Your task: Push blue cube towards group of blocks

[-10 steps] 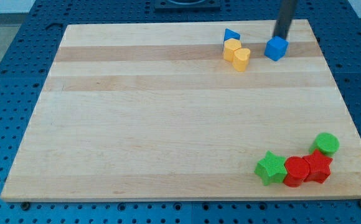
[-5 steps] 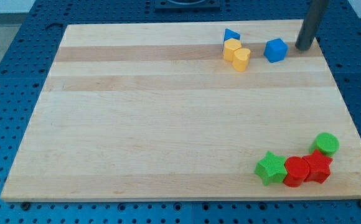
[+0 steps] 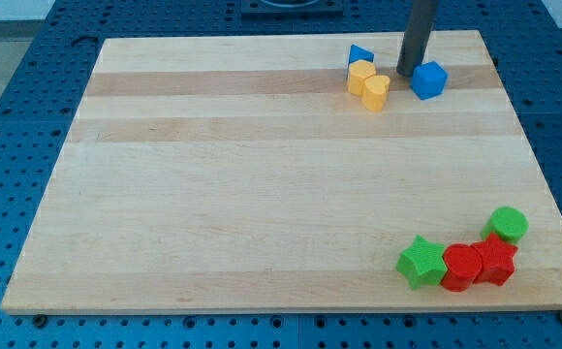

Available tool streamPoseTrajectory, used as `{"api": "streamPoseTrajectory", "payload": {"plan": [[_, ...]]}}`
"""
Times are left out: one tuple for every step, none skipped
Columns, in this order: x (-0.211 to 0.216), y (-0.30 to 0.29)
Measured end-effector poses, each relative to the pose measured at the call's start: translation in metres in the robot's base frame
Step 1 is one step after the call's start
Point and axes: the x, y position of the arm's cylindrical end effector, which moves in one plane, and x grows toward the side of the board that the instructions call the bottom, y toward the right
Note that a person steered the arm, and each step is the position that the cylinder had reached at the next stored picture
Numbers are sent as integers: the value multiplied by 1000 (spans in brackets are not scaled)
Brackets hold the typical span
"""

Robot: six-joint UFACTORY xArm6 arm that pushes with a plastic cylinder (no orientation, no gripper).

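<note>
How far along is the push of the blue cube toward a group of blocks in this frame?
Done: little; the blue cube sits apart from both clusters. In hand: my tip stands at the cube's left edge, between it and the yellow heart. Left: the whole push, whether toward the yellow and blue cluster or the green star group at the view's bottom right.

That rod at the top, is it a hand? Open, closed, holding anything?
No hand: my tip is a bare rod end, holding nothing, just left of the blue cube and right of the yellow blocks.

Blue cube (image 3: 429,79) sits near the board's top right, upright
</note>
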Motion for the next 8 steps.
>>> {"api": "streamPoseTrajectory", "payload": {"plan": [[40,-13],[53,-16],[31,-13],[-9,-1],[-20,24],[-3,33],[39,29],[76,22]]}}
